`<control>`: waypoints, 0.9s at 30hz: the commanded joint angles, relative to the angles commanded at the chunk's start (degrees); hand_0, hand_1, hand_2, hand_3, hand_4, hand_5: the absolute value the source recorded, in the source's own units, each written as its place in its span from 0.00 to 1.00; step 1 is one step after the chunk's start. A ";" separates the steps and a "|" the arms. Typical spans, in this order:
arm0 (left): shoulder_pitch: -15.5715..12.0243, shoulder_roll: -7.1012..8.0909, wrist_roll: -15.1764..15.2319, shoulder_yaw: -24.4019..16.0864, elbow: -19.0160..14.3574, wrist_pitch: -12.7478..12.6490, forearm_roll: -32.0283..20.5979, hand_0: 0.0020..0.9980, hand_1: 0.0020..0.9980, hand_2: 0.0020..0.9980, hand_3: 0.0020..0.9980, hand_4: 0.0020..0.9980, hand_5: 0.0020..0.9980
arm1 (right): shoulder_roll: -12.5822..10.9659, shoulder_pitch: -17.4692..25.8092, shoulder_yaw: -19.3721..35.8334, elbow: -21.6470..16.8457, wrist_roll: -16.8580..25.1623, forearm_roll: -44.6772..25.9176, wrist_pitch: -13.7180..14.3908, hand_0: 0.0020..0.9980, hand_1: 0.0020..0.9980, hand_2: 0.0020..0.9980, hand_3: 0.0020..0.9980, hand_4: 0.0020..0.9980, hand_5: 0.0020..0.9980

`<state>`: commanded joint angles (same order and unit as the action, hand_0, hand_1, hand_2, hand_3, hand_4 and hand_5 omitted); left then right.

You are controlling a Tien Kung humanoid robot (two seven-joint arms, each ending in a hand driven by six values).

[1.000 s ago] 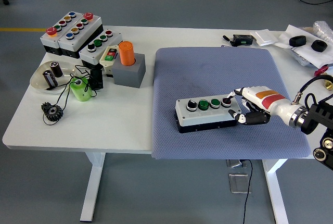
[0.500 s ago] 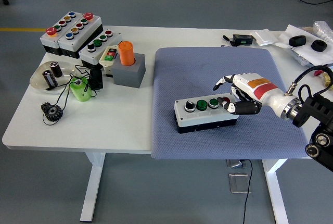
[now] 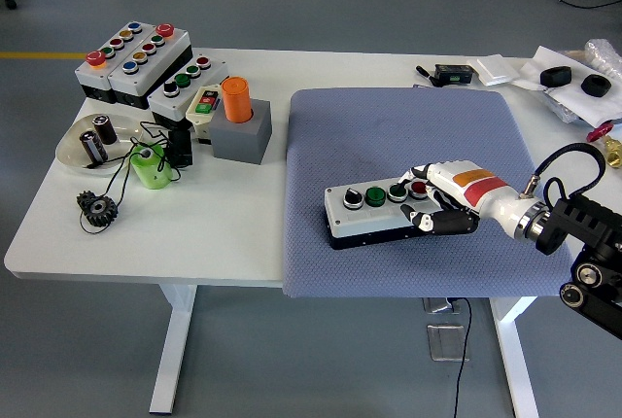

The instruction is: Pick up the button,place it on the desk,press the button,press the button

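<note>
A: So, the right hand point(image 3: 439, 200): what are its fingers point(image 3: 443, 223) doing?

B: They are curled against the right end of the button box point(image 3: 381, 212). The dark fingertips sit at the box's near right corner, and the upper digits lie over its top by the red button point(image 3: 419, 187). The hand touches the box at that end. Whether it truly clamps the box or only presses on it, I cannot tell.

A: And the box itself?

B: It is a grey box with a black base, lying on the blue-grey mat point(image 3: 418, 194) in the mat's nearer half, its right end tipped a little towards the far side. It has 4 controls in a row: a black-and-white knob at the left, then 2 green buttons, then the red one nearest the hand.

A: Further out?

B: The white wrist runs off to the black right arm point(image 3: 583, 233) at the picture's right edge. The mat covers the right part of the white table point(image 3: 146, 233).

A: On the left?

B: Well apart from the mat, 3 more button boxes point(image 3: 146, 63) stand at the far left corner. Nearer lie an orange cylinder point(image 3: 236, 99) in a grey block point(image 3: 243, 136), a green cylinder point(image 3: 151, 165), a clear dish point(image 3: 78, 151) and a black gear point(image 3: 97, 208).
</note>
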<state>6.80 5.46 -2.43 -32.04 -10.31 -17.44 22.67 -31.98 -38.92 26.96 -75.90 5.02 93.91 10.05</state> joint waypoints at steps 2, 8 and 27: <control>0.00 -0.01 0.02 -0.02 0.00 0.00 -0.08 0.64 0.70 0.70 0.52 0.30 1.00 | 0.01 0.01 -0.34 0.25 -0.17 0.18 -0.19 0.02 0.00 0.05 0.67 0.56 0.50; -0.04 -0.03 0.00 0.10 0.00 0.03 -0.26 0.64 0.70 0.70 0.52 0.30 1.00 | -0.13 0.24 -0.05 -0.14 -0.36 0.27 -0.33 0.03 0.00 0.05 0.67 0.56 0.51; 0.02 -0.12 -0.09 -1.51 0.00 -0.11 0.78 0.64 0.70 0.70 0.52 0.30 1.00 | -3.46 11.66 30.79 -7.30 3.01 -34.99 -1.85 0.71 0.68 0.77 0.93 0.58 0.56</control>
<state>6.82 5.34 -2.52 -33.55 -10.31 -17.55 23.45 -35.44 -27.26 57.75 -83.20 8.03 58.91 8.20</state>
